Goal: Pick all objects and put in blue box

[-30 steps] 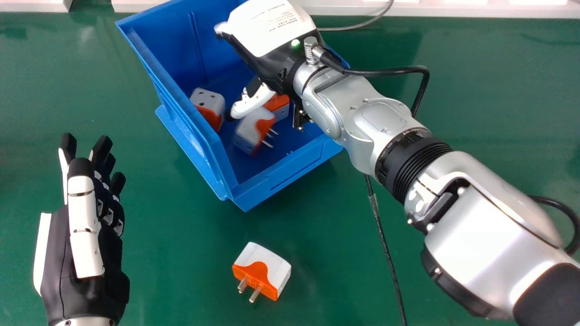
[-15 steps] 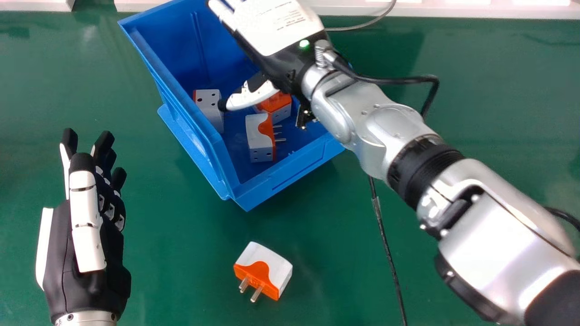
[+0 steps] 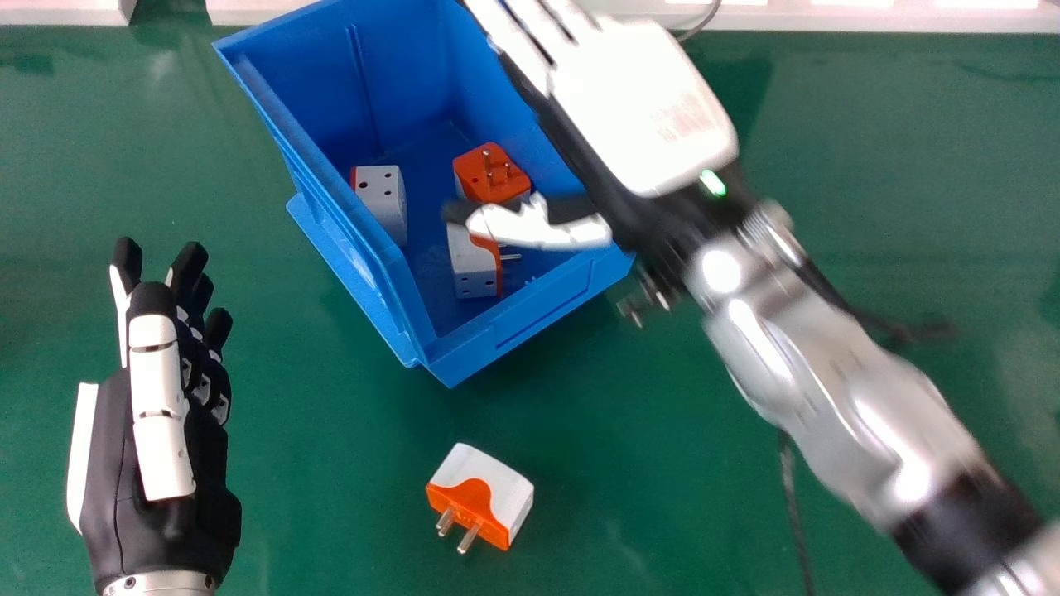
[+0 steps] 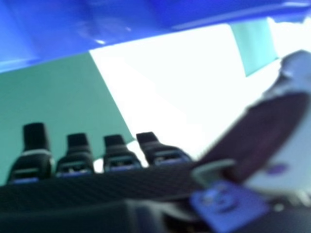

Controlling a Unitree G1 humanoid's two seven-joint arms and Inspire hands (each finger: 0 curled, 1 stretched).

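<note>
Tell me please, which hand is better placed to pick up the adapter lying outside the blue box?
Probably the left hand: it is open and roughly level with the adapter in the head view. The right hand is over the box, seemingly farther off.

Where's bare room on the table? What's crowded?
Bare table between left hand and loose adapter, and from that adapter right to the cable. Crowded: middle of blue box, three adapters; right hand above its right side.

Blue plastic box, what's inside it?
Three white-and-orange plug adapters lie inside the box. The right robot hand partly covers two; anything beneath them or behind the hand is hidden.
</note>
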